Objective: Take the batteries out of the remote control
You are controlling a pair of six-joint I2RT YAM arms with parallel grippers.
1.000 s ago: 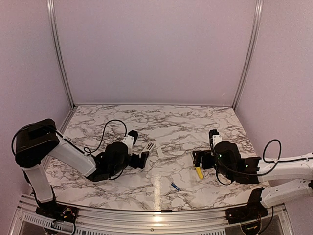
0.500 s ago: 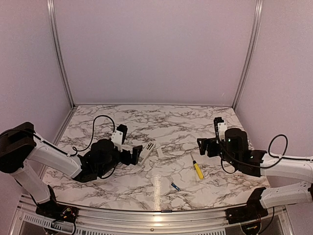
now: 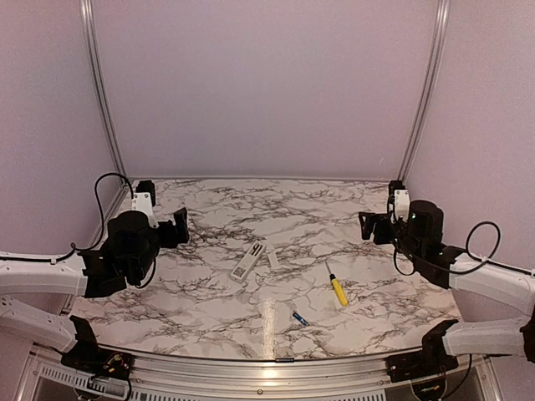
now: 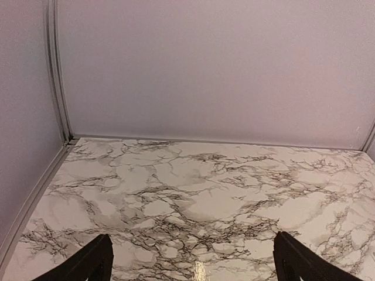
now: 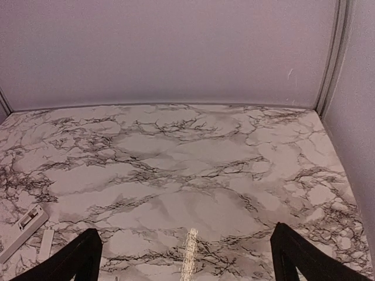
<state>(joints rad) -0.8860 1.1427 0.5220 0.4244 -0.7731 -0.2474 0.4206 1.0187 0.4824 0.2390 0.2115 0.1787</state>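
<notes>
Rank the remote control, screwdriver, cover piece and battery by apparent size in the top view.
1. remote control and screwdriver: alike in length, remote wider.
2. cover piece and battery: too close to rank.

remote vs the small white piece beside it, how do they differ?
Size: the remote is clearly longer and wider than the cover.
Marking: the remote has a dark square label near its near end; the cover is plain white.
Pose: the remote lies diagonally, far end toward the right; the cover runs closer to front-to-back.
Shared: both are white, lie flat on the table, close together but apart, and neither is held.
</notes>
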